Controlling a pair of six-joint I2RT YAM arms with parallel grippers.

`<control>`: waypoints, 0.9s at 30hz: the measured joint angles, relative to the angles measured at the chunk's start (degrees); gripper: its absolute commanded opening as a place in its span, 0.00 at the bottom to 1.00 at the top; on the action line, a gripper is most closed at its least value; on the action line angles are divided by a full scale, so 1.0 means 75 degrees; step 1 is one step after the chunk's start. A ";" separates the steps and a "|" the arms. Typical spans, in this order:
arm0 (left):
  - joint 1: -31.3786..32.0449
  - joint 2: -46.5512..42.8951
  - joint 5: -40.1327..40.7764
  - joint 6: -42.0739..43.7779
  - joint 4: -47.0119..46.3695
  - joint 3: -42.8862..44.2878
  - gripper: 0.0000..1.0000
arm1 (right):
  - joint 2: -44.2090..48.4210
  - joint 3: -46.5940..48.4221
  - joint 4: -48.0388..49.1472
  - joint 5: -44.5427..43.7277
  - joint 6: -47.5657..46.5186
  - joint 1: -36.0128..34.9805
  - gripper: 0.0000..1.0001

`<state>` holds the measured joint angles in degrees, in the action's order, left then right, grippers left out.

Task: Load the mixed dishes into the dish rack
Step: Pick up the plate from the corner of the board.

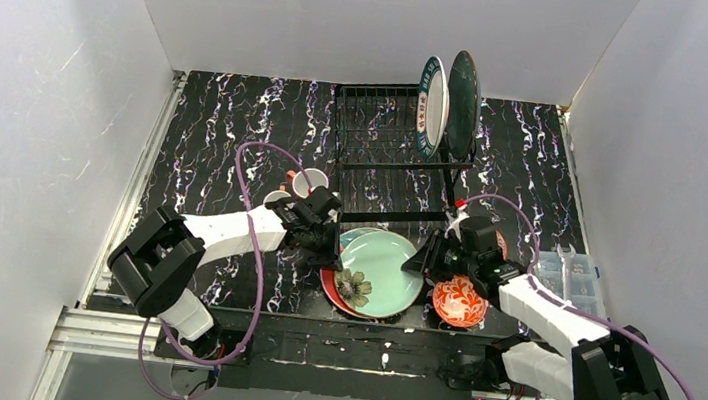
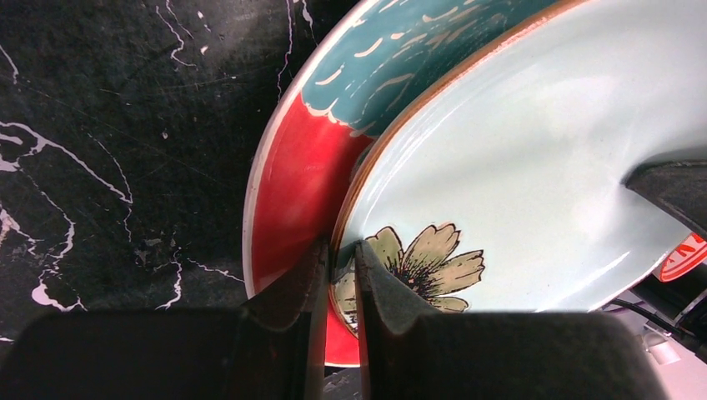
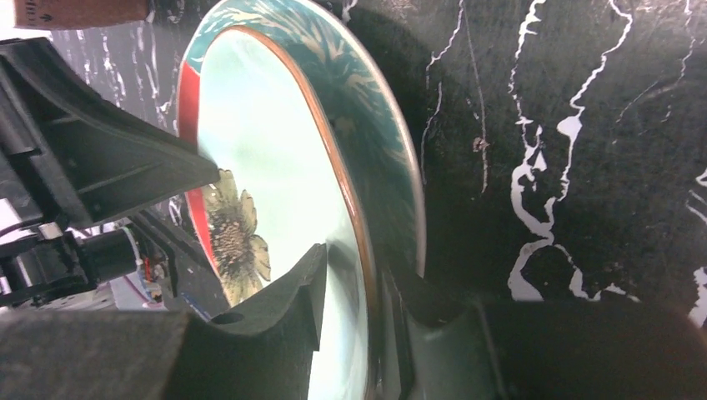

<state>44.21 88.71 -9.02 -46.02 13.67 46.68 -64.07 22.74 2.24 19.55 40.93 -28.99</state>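
A pale green plate (image 1: 380, 271) with a painted flower (image 2: 425, 262) lies tipped over a red plate (image 1: 328, 288) at the near middle of the table. The red plate also shows a teal pattern (image 3: 367, 100). My left gripper (image 1: 332, 248) is shut on the green plate's rim by the flower (image 2: 340, 250). My right gripper (image 1: 420, 265) grips the opposite rim (image 3: 354, 267), one finger inside, one behind. The dish rack (image 1: 378, 132) stands behind with a white plate (image 1: 430, 108) and a dark teal plate (image 1: 463, 102) upright in its slots. Two mugs (image 1: 304, 182) stand by my left wrist. A red-patterned bowl (image 1: 459, 301) sits under my right arm.
A clear compartment box (image 1: 578, 276) lies at the right edge of the black marbled table (image 1: 226, 135). White walls close in the left, back and right sides. A metal rail (image 1: 127, 214) runs along the left edge.
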 measured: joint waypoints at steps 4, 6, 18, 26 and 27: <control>0.0000 -0.0029 -0.0052 0.0003 -0.0131 -0.0032 0.00 | 0.0679 -0.0012 -0.0079 0.0102 0.0332 -0.0009 0.01; 0.0006 -0.0029 -0.0079 0.0003 -0.0207 -0.0058 0.00 | 0.0761 -0.0012 -0.0041 0.0119 0.0440 -0.0015 0.01; 0.0032 -0.0038 -0.0187 -0.0029 -0.0627 -0.0236 0.00 | 0.1023 -0.0006 0.0446 0.0560 0.0813 -0.0175 0.11; 0.0032 -0.0055 -0.0192 -0.0041 -0.0694 -0.0277 0.00 | 0.1023 0.0143 0.0041 0.0495 0.0644 -0.0187 0.22; 0.0032 -0.0055 -0.0198 -0.0041 -0.0711 -0.0283 0.00 | 0.1023 0.0187 -0.0023 0.0490 0.0595 -0.0192 0.37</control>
<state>44.45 88.29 -10.50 -46.33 8.34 44.56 -56.40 24.14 2.07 23.22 45.39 -30.44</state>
